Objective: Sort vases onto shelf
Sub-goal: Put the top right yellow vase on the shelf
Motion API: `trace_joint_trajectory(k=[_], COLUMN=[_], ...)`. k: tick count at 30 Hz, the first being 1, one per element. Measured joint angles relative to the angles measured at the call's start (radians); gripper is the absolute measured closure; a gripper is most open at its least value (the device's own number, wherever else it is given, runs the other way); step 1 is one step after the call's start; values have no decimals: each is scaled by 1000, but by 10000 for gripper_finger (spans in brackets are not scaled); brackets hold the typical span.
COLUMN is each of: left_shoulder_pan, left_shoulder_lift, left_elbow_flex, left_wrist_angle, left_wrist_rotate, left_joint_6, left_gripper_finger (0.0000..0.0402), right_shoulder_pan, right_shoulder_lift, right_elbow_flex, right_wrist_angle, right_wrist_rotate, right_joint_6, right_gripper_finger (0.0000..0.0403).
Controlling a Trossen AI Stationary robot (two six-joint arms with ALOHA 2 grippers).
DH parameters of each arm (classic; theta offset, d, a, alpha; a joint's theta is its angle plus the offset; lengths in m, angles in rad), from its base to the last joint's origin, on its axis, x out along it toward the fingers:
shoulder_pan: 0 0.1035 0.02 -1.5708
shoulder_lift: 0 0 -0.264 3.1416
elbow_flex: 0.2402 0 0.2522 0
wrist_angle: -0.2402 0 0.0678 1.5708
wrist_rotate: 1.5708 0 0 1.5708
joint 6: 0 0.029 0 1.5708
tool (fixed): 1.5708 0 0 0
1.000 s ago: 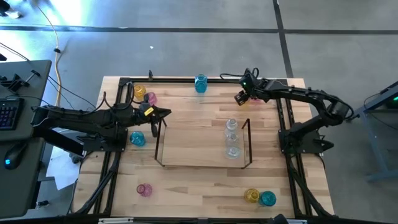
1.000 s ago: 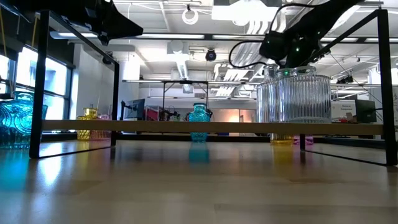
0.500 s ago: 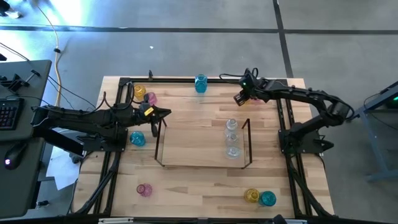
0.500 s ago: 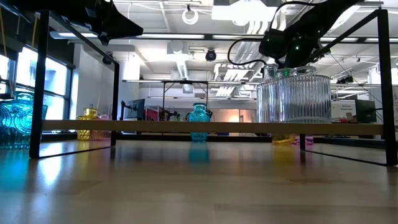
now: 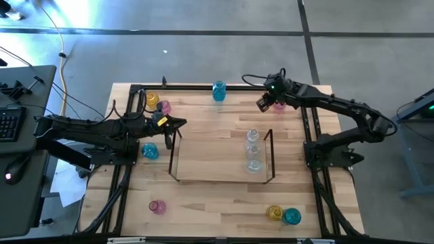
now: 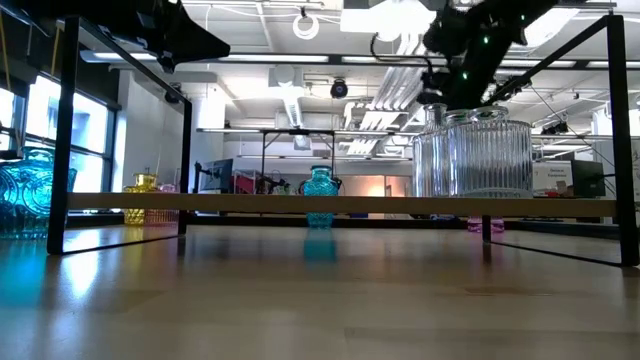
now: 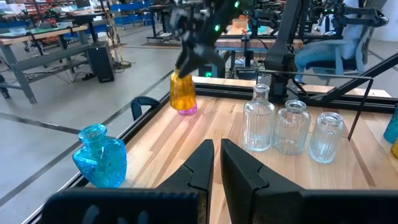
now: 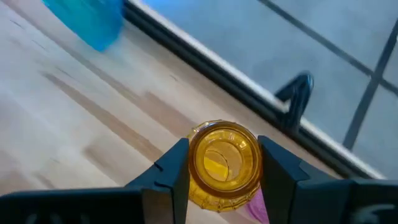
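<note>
A yellow vase (image 8: 224,164) hangs clamped between the fingers of the right gripper (image 5: 265,104), lifted off the table (image 5: 210,118) at about one o'clock from the shelf (image 5: 220,154), just above a pink vase (image 7: 186,110). Three clear vases (image 5: 253,150) stand in a row on the shelf's three o'clock end. The left gripper (image 5: 178,123) hovers at the shelf's ten o'clock corner, fingers nearly closed on nothing.

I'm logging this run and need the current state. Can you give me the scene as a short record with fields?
right hand: at the far right of the table, shut on yellow vase, lifted
left hand: waits near the shelf's left end, nothing held
shelf: three clear vases at its right end
pink vase: on the table under the yellow vase
teal vase: at the far edge
</note>
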Motion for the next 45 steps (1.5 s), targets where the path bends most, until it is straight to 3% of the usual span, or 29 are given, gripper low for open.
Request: trace_joint_trajectory(k=[11, 25, 33, 45], left_shoulder_pan=[0, 0, 0, 0], left_shoulder_lift=[0, 0, 0, 0], left_elbow_flex=[0, 0, 0, 0], left_wrist_angle=[0, 2, 6, 7], left_wrist_rotate=[0, 0, 0, 0], left_joint_6=[5, 0, 1, 1], left_gripper_finger=[383, 383, 383, 383], right_shoulder_pan=[265, 617, 706, 724], right_shoulder_lift=[-2, 97, 181, 298], right_elbow_flex=[313, 337, 337, 337], right_wrist_angle=[-128, -79, -77, -78], right_wrist_rotate=[1, -74, -90, -122], right_joint_6=[3, 73, 100, 97], right_gripper_finger=[283, 283, 283, 283])
